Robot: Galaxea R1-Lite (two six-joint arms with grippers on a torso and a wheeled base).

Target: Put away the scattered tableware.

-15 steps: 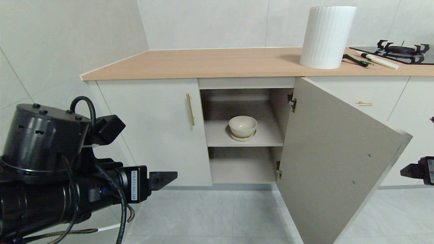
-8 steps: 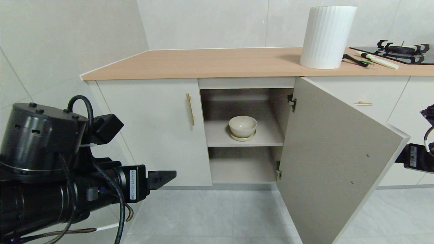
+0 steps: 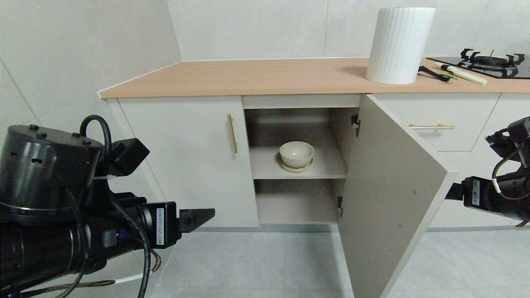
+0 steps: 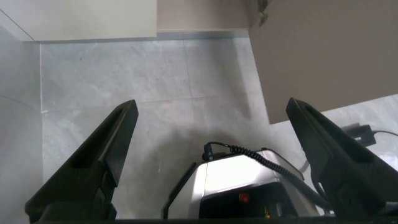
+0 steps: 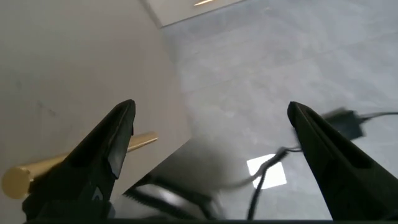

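Bowl (image 3: pixel 296 154) sits on plate (image 3: pixel 295 168), on upper shelf (image 3: pixel 265 165) of the open cabinet (image 3: pixel 182 157). Left tool (image 4: pixel 211 109) spread wide, empty, low over floor (image 3: pixel 265 256). Right tool (image 5: pixel 210 109) also wide, empty, behind door (image 3: pixel 393 186) near its handle (image 5: pixel 144 142); contact unclear.

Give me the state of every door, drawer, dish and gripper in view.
Right cabinet door: half open.
Left cabinet door: shut.
Drawer: shut.
Bowl: upright, on a plate, upper shelf.
Left gripper: open, empty.
Right gripper: open, empty, at the open door's outer face.
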